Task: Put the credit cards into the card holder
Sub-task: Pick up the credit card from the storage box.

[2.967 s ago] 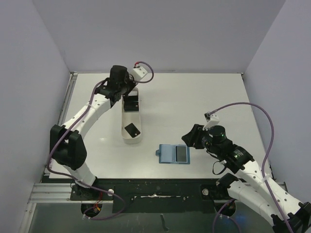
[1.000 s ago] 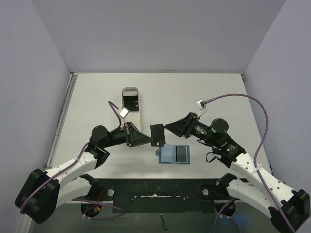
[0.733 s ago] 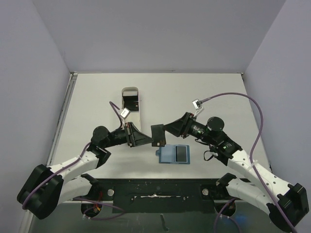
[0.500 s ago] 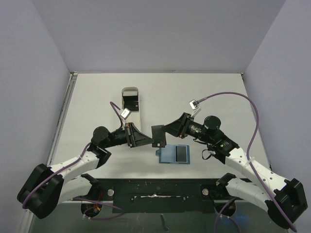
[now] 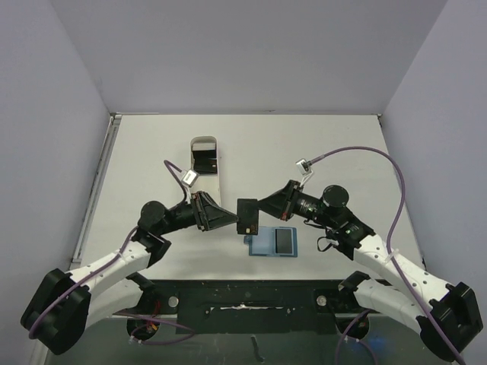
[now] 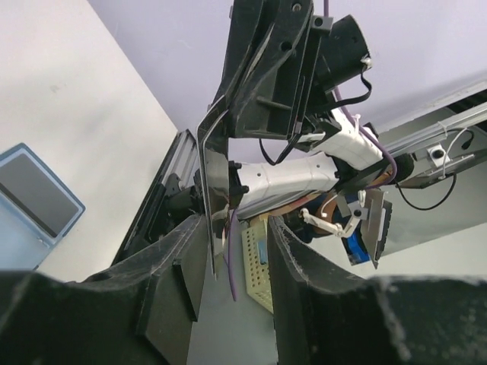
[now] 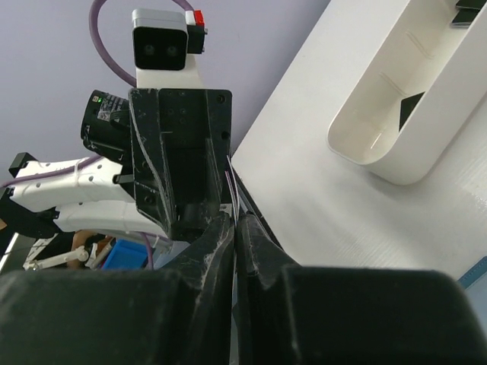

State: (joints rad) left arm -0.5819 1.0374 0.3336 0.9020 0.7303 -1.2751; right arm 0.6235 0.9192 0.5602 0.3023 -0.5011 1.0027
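Note:
A black credit card (image 5: 248, 216) hangs upright in the air above the table, between the two grippers. My right gripper (image 5: 264, 207) is shut on its right edge; in the right wrist view the card (image 7: 237, 199) shows as a thin edge pinched between the fingers (image 7: 235, 220). My left gripper (image 5: 222, 219) is open around the card's other edge (image 6: 214, 190), with a gap beside the card at its fingertips (image 6: 237, 232). The teal card holder (image 5: 262, 242) lies open on the table just below, with a dark card (image 5: 284, 240) on its right panel.
A long white tray (image 5: 194, 179) stands at the back left with another black card (image 5: 205, 160) in its far end; the right wrist view shows it (image 7: 403, 163) too. The left arm's camera (image 7: 160, 44) faces the right wrist.
The right gripper has closed on the card while the left gripper has opened around it. The card has stayed at about the same spot above the holder.

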